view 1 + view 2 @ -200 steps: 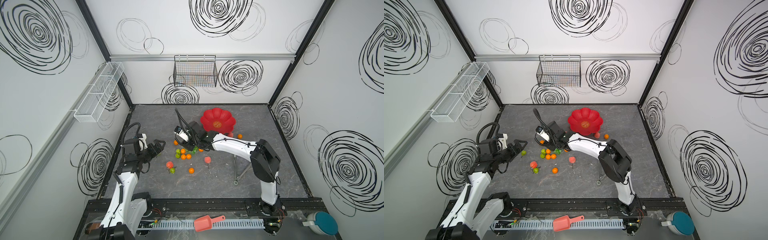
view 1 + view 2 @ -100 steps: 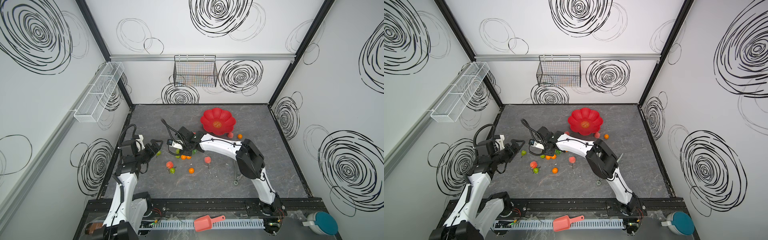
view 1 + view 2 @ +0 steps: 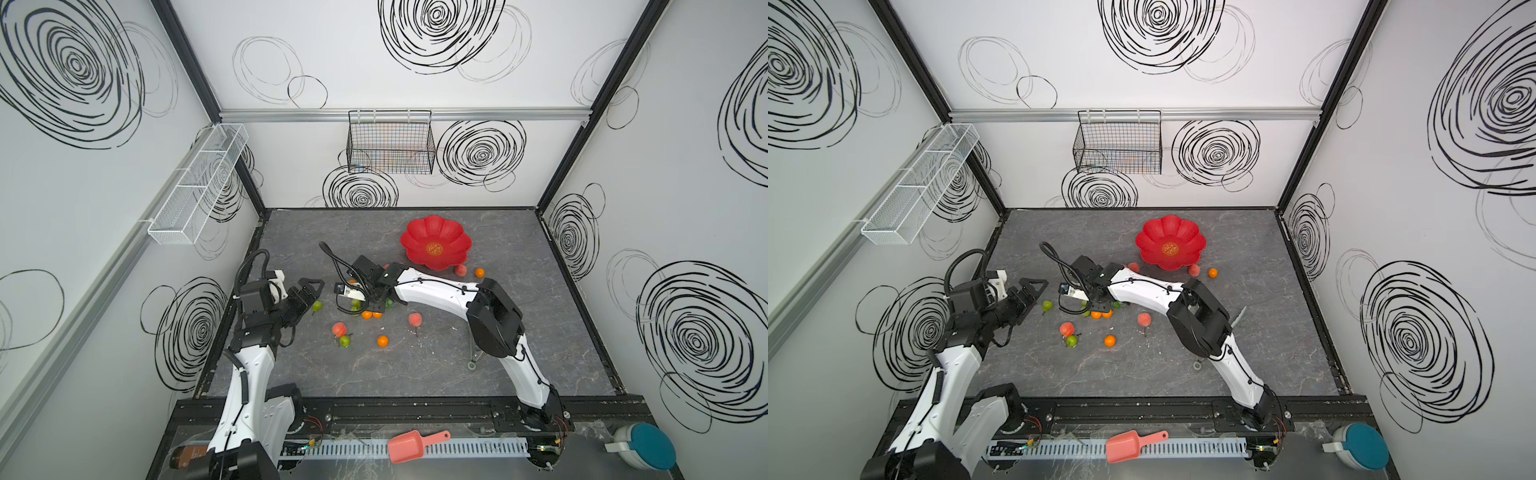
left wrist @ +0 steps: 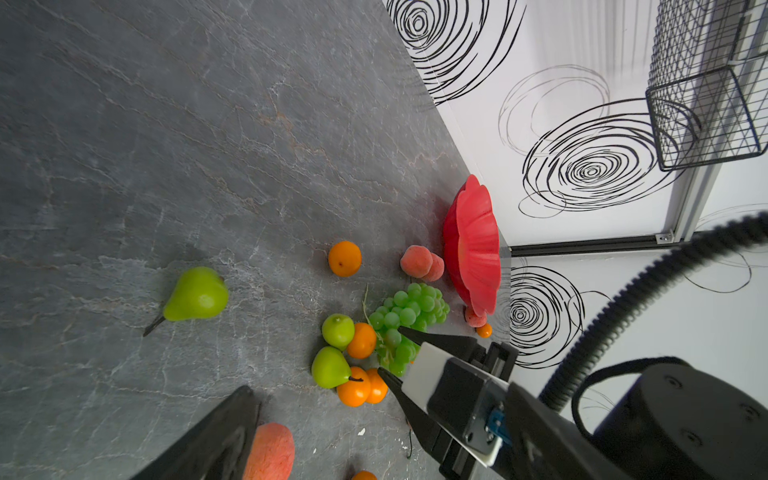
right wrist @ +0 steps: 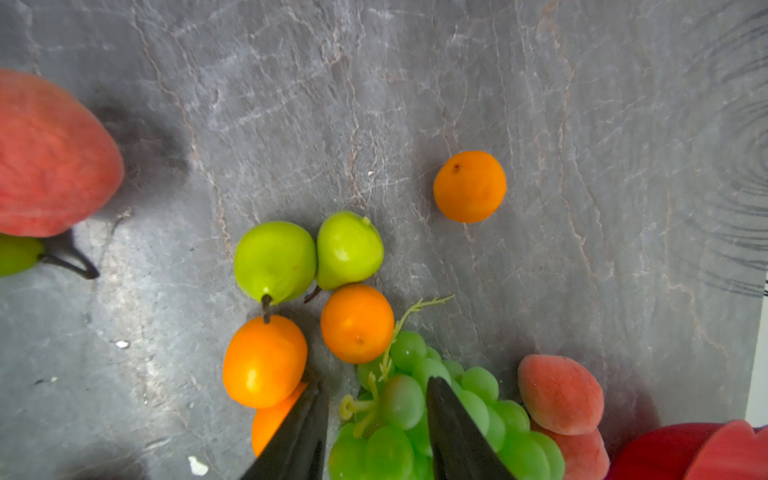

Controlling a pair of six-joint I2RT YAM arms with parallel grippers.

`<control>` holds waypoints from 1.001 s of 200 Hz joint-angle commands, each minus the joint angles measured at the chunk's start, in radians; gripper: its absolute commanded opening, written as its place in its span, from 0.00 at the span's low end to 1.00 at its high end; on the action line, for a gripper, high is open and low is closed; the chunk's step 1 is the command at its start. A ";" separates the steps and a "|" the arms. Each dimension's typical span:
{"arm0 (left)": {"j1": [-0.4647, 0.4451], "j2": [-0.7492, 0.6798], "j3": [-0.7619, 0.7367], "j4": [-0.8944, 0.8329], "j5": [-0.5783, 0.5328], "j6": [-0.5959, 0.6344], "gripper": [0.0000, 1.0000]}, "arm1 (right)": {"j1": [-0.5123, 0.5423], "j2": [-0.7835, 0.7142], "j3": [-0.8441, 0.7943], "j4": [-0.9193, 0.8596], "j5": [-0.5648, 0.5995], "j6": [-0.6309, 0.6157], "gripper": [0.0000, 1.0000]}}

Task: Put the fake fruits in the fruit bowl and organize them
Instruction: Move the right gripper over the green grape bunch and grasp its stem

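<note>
Right hand (image 5: 374, 383), jaws parted astride grapes (image 5: 478, 386), grip unclear; bunch lies lengthwise toward bowl (image 3: 419, 232), stem beside oranges (image 5: 357, 322); pears (image 5: 274, 262), peaches (image 5: 561, 395) loose on counter (image 3: 374, 374).

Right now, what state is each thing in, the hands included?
Bowl: upright, empty.
Left hand: open, empty.
Right hand: straddling the grapes, grip unclear.
Grapes: resting on the table.
Other fruits: loose on the table, none in the bowl.
</note>
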 commanded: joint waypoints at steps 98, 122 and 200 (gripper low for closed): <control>-0.010 0.008 -0.012 0.053 0.022 0.001 0.96 | 0.008 0.054 0.044 -0.055 0.015 -0.031 0.33; -0.013 0.013 -0.012 0.056 0.025 -0.001 0.96 | 0.008 0.057 0.043 -0.056 0.026 -0.032 0.30; -0.022 0.016 -0.006 0.049 0.020 0.009 0.96 | 0.005 0.042 0.039 -0.052 0.031 -0.031 0.11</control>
